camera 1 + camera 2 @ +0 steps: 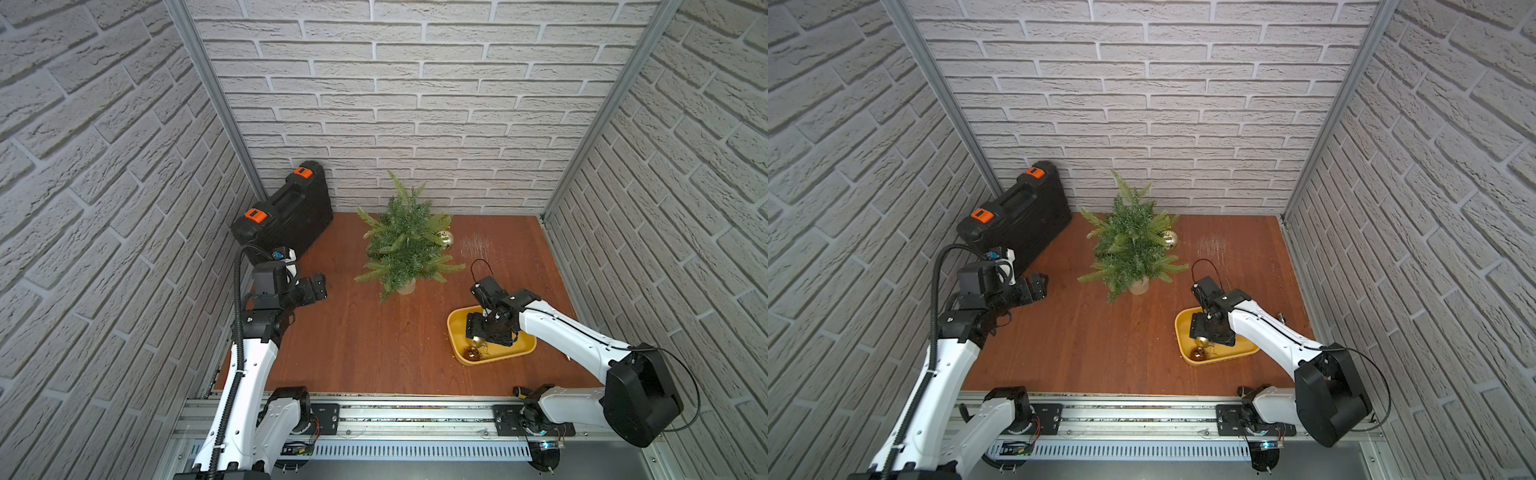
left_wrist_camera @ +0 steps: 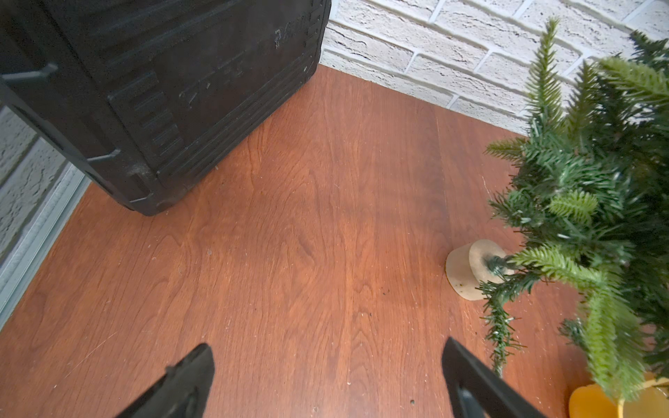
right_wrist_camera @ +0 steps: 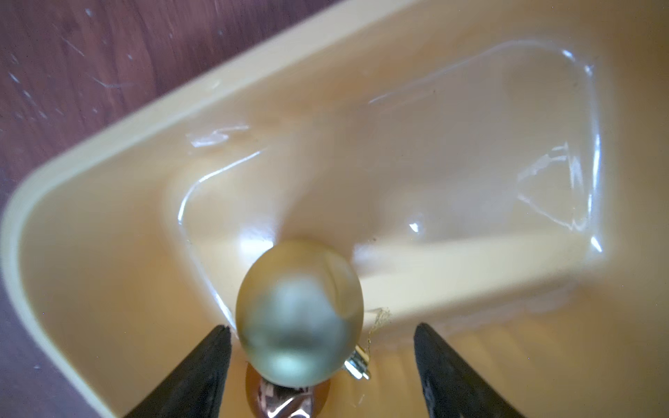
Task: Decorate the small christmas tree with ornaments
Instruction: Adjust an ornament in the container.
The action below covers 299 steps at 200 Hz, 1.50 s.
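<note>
I can't read the lettering on the case (image 2: 163, 90). The tree (image 1: 405, 245), green needles, cream pot (image 1: 406, 286), stands near the tabletop's (image 1: 374, 340) middle, a shiny bauble (image 1: 446, 239) among its right branches. Right tool (image 3: 322, 326) straddles a matte gold bauble (image 3: 298, 311) in the tray (image 3: 108, 137) near the right edge, jaws apart, gripping nothing; a bronze bauble (image 3: 286, 401) lies beside. Left tool (image 2: 325, 343) gapes empty.
</note>
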{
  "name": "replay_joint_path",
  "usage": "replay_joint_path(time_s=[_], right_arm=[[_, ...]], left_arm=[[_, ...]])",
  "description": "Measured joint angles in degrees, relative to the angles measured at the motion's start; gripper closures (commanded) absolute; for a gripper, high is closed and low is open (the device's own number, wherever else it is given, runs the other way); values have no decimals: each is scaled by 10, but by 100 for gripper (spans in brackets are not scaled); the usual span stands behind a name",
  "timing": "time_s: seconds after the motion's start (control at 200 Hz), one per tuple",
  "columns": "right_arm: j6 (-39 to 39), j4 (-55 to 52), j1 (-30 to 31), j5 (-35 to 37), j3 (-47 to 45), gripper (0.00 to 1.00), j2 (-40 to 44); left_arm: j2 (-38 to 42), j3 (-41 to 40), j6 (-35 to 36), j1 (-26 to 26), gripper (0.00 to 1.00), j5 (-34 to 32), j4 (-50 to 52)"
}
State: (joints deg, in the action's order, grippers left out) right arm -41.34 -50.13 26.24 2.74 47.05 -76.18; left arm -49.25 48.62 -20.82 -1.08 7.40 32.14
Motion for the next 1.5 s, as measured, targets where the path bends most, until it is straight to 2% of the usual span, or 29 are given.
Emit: replay_joint_path(time_s=[0.27,0.68,1.115,1.495], right_arm=[[8,6,24,21,0,21,-48],[9,-2,26,121,32,24,-92],[-5,-23,26,124,8,27,-73],[-18,-23,27,100,-27,28,-51]], left_arm=[[-1,0,0,0,2,0,0],[-1,0,0,0,2,0,0],[-4,0,0,0,2,0,0],[-7,0,0,0,2,0,0]])
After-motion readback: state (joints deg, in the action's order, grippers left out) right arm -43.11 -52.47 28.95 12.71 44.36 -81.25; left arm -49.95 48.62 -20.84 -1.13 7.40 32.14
